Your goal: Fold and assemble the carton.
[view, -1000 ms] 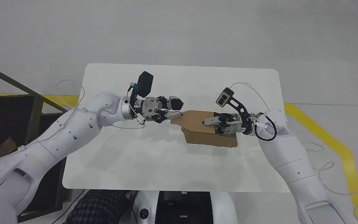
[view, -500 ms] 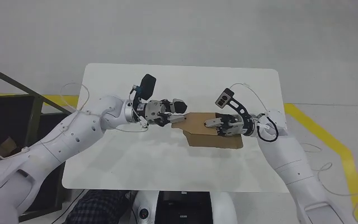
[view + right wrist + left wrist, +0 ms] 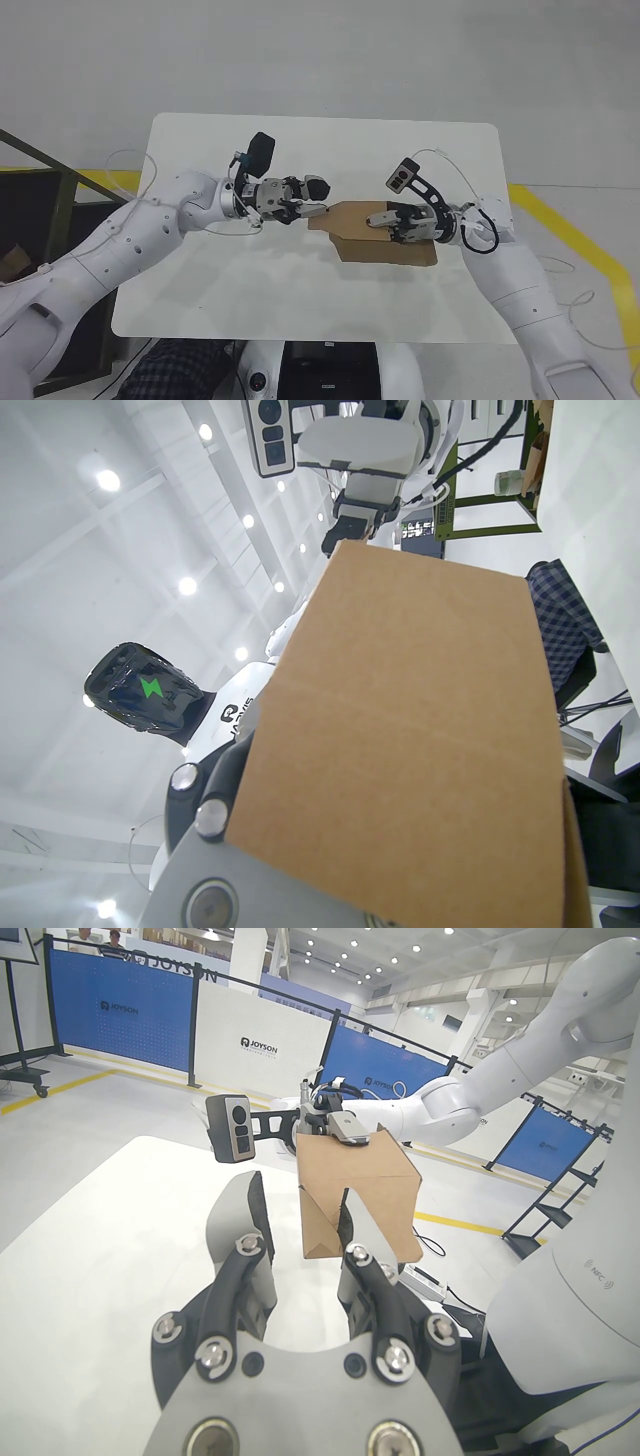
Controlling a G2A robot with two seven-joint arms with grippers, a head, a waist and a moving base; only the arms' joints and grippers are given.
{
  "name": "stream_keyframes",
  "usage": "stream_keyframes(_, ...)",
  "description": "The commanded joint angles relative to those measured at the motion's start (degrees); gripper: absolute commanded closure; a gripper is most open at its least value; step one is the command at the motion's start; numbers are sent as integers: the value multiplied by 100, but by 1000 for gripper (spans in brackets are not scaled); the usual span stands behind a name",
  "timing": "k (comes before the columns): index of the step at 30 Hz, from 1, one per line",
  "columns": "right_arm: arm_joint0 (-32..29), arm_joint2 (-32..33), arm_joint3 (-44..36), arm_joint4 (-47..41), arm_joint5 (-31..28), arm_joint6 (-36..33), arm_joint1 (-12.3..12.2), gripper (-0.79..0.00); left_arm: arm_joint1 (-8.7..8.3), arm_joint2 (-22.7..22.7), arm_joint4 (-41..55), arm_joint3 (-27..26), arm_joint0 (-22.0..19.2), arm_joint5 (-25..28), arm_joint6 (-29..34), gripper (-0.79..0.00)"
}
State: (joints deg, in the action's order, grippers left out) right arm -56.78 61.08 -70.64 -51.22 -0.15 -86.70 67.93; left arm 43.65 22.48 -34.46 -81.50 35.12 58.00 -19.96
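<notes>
Top view, brown carton [image 3: 385, 251], opened boxlike

Bright overhead light; soft shadows

Top view looks down; wrist views (close, facing each other) share carton [image 3: 352, 1163].

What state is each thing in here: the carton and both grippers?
carton: opened into a box shape, held up above the table.
right gripper: shut on the carton's upper wall at one end.
left gripper: open, at the carton's other end, not gripping it.
</notes>
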Motion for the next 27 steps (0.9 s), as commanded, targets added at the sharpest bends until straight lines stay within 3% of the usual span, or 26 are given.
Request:
stream_keyframes(1, 0, -7, -6, -2, -1, -4, 3, 0, 10, -4, 35, -4, 5, 0, -28, -311)
stream_keyframes(18, 17, -15, -22, -33, 31, -29, 17, 0, 124, -89, 3, -28, -22, 0, -344, -296)
stream_keyframes(27, 7, 23, -34, -9, 44, -45, 7, 0, 83, -66, -23, 145, -3, 0, -311, -305)
